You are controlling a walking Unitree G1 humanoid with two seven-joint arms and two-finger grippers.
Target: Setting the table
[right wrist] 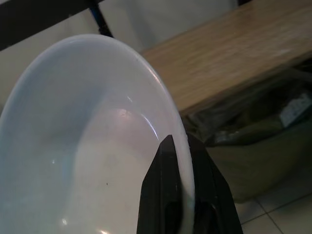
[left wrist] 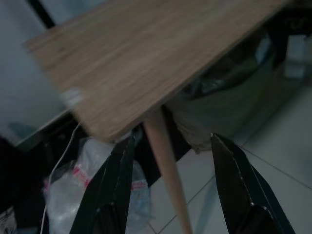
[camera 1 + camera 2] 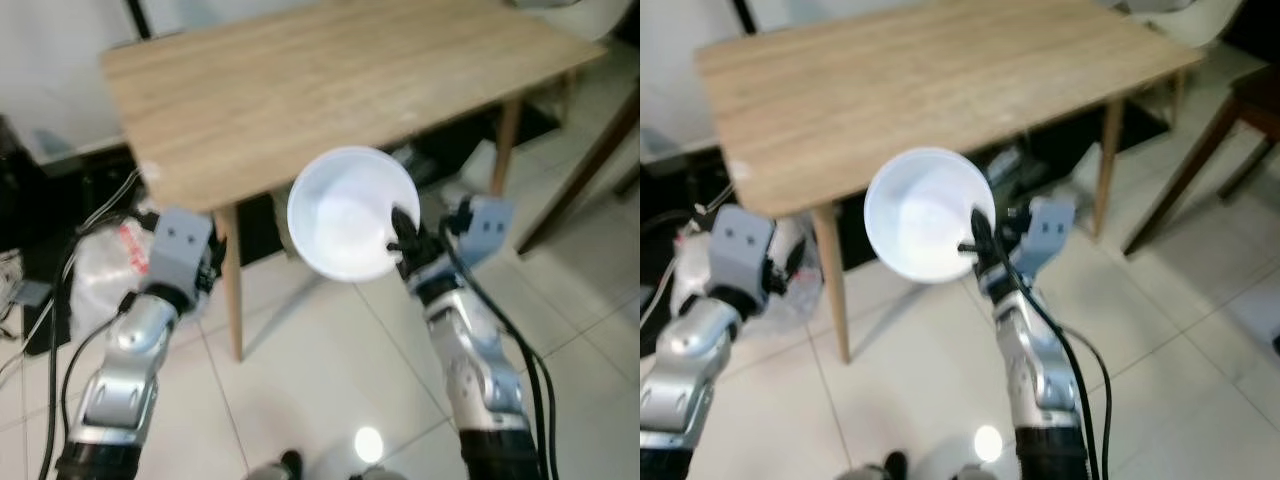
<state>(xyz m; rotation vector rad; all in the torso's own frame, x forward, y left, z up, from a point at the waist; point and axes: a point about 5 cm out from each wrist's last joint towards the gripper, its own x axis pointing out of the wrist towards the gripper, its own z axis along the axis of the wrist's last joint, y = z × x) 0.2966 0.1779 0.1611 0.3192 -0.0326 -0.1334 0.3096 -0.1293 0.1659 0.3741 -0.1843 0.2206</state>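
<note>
Pinching the bowl by its rim in the right gripper, just short of the table. Left gripper hanging spread, carrying nothing. Nothing being set yet; placing pending.

The white bowl is hanging in the air just in front of the wooden table, tipped so its empty inside is facing the camera (rim pinched at one edge). It's looking like plain plastic, maybe.
</note>
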